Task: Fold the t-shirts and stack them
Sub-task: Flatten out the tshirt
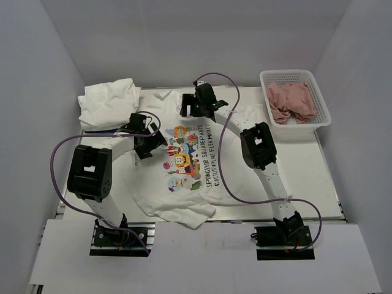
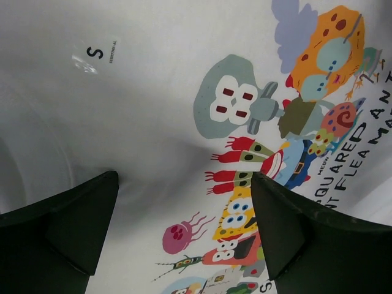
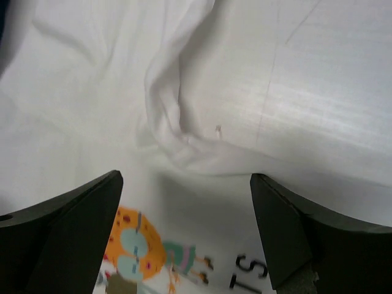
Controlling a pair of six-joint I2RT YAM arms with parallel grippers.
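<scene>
A white t-shirt [image 1: 184, 162] with a colourful cartoon print and dark lettering lies spread face up on the table, its lower hem rumpled. My left gripper [image 1: 154, 143] is open and empty just above the shirt's left side, and the left wrist view shows the print [image 2: 245, 153] between its fingers [image 2: 79, 220]. My right gripper [image 1: 186, 109] is open and empty over the shirt's top edge, where the right wrist view shows a bunched fold of cloth [image 3: 177, 135] ahead of it. A folded white t-shirt bundle [image 1: 109, 101] lies at the back left.
A white plastic basket [image 1: 318, 104] at the back right holds a crumpled pink garment [image 1: 291, 101]. White walls close in the table on three sides. Purple cables loop from both arms over the table.
</scene>
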